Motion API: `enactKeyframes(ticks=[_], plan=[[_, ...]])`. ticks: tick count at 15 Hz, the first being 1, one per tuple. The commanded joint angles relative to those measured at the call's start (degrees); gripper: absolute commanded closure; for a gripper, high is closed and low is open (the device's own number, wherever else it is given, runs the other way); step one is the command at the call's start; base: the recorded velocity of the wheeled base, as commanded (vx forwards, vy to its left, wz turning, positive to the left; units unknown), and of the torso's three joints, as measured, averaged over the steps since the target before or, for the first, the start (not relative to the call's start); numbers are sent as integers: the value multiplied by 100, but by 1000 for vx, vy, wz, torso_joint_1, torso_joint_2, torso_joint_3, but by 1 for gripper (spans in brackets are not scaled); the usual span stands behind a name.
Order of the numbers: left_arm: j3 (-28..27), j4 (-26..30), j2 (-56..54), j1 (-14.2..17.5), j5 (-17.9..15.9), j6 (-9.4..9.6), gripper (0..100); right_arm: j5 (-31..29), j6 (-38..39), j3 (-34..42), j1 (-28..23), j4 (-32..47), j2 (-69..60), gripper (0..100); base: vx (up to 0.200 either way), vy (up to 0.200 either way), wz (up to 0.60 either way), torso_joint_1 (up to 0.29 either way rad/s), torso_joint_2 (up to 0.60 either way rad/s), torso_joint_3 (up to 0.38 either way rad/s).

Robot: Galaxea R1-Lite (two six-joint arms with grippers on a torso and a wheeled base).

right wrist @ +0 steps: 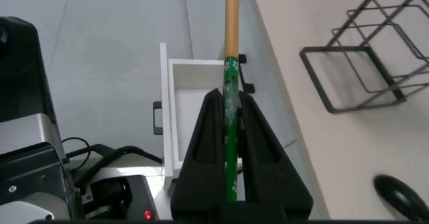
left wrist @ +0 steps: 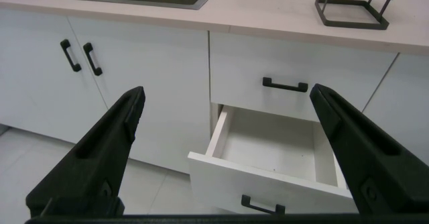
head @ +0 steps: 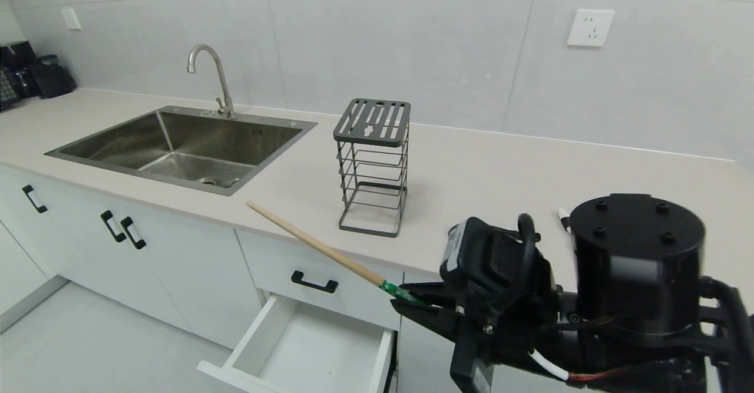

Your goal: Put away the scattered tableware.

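My right hand (head: 412, 306) is clamped on the green-painted end of a slim, pale wooden chopstick (head: 312, 243). The chopstick slants out toward ten o'clock above the open drawer (head: 253, 334), its tip by the worktop (head: 483, 169) edge. My left hand (left wrist: 226, 96) is spread apart.

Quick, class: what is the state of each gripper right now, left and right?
Left gripper: open, holding nothing.
Right gripper: closed on a wooden chopstick.
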Motion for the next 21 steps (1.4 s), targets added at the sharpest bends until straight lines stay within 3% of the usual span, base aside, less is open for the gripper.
enactKeyframes(ticks=[1, 7, 11, 21], plan=[[0, -2, 7, 0, 1, -3, 0, 0, 9, -116, 64, -46, 480, 100, 0, 0, 0, 0, 0, 0], [0, -2, 7, 0, -8, -3, 0, 8, 45, -573, 55, -64, 744, 100, 0, 0, 0, 0, 0, 0], [0, -2, 7, 0, -8, -3, 0, -528, 1258, -969, 354, -64, 1236, 100, 0, 0, 0, 0, 0, 0], [0, -2, 7, 0, 1, -3, 0, -589, 1697, -1083, 389, 217, 2045, 100, 0, 0, 0, 0, 0, 0]])
